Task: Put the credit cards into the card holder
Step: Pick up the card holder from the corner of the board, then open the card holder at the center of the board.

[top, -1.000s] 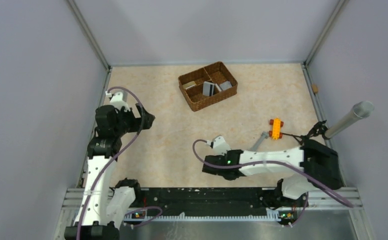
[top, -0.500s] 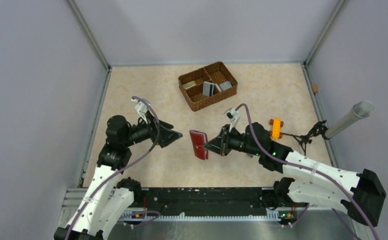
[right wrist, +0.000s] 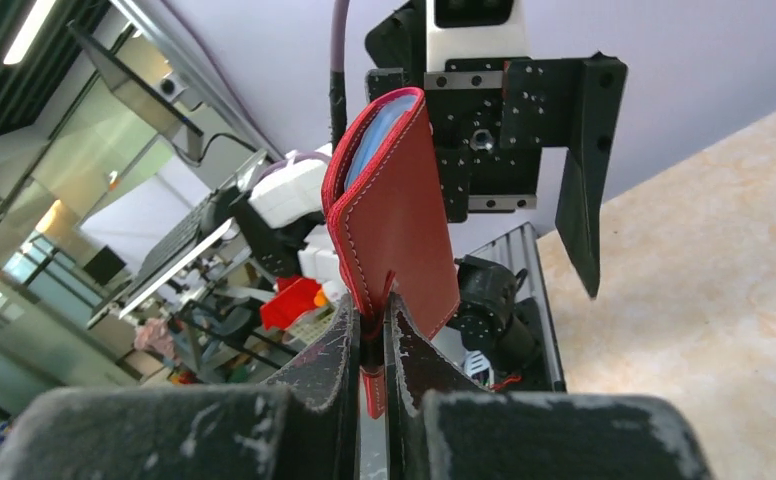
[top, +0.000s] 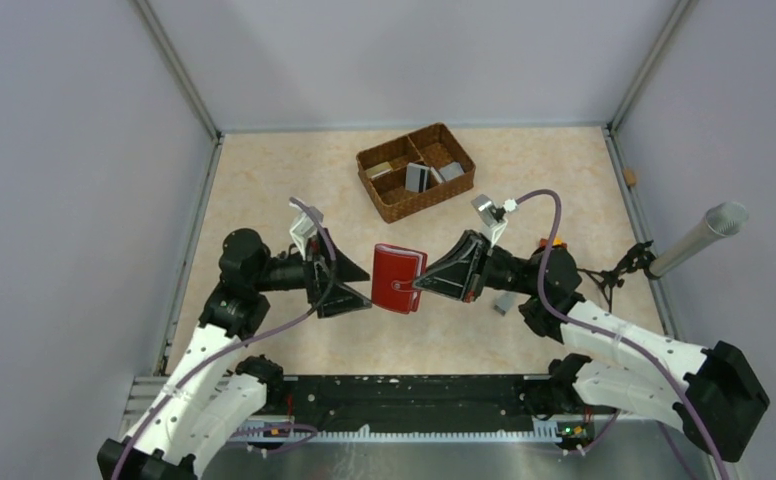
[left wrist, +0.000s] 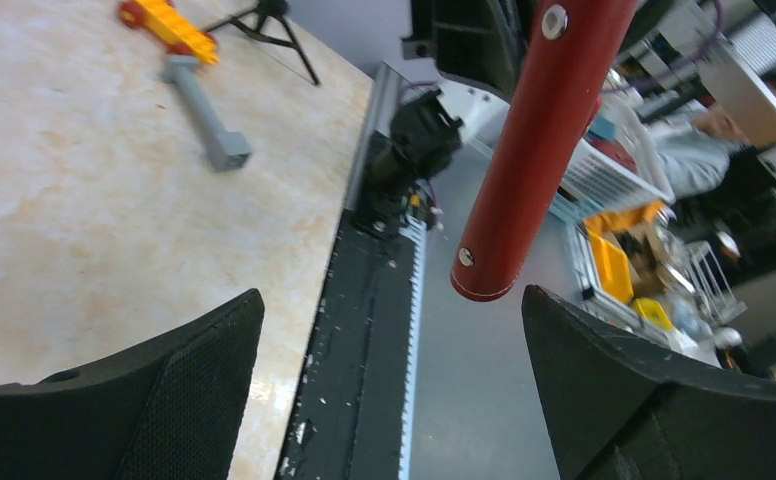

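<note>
Holder [top: 397, 279] lifted by R tool [top: 417, 284], L tool [top: 355, 284] closer.

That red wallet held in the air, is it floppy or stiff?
Probably fairly stiff: the wallet stands straight though the right pincer pinches only one edge. Likely light, since that small grip carries it. The smooth cover could slip.

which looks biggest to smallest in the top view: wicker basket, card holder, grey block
1. wicker basket
2. card holder, held up nearer the camera, so it may look larger than it is
3. grey block, partly hidden
</note>
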Controlling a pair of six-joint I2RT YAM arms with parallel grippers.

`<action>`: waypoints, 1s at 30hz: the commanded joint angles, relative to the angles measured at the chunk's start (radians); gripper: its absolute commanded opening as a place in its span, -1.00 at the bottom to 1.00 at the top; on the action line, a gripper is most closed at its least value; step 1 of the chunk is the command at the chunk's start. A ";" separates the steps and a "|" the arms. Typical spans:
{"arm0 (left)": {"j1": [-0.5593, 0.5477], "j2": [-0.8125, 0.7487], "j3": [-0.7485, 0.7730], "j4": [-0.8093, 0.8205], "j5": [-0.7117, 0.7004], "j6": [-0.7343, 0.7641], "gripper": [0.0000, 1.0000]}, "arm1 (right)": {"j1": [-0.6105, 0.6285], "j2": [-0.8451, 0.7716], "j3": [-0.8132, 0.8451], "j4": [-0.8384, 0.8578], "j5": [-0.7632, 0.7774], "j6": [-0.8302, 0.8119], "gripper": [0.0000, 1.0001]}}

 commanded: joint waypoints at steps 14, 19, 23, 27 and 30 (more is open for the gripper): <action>-0.244 0.165 0.078 0.391 0.060 -0.200 -0.19 | -0.011 0.045 0.014 0.120 -0.097 0.050 -1.00; -0.251 0.197 0.097 0.370 0.006 -0.199 -1.00 | -0.029 0.025 0.039 -0.074 -0.082 -0.023 -0.49; -0.249 0.230 0.177 0.043 -0.065 0.006 -1.00 | -0.121 -0.075 0.056 -0.316 -0.059 -0.110 0.50; -0.248 0.303 0.252 -0.226 -0.115 0.175 -1.00 | -0.141 -0.188 0.161 -0.697 0.052 -0.331 0.62; -0.247 0.355 0.265 -0.277 -0.126 0.207 -1.00 | -0.141 -0.213 0.229 -0.866 0.109 -0.453 0.59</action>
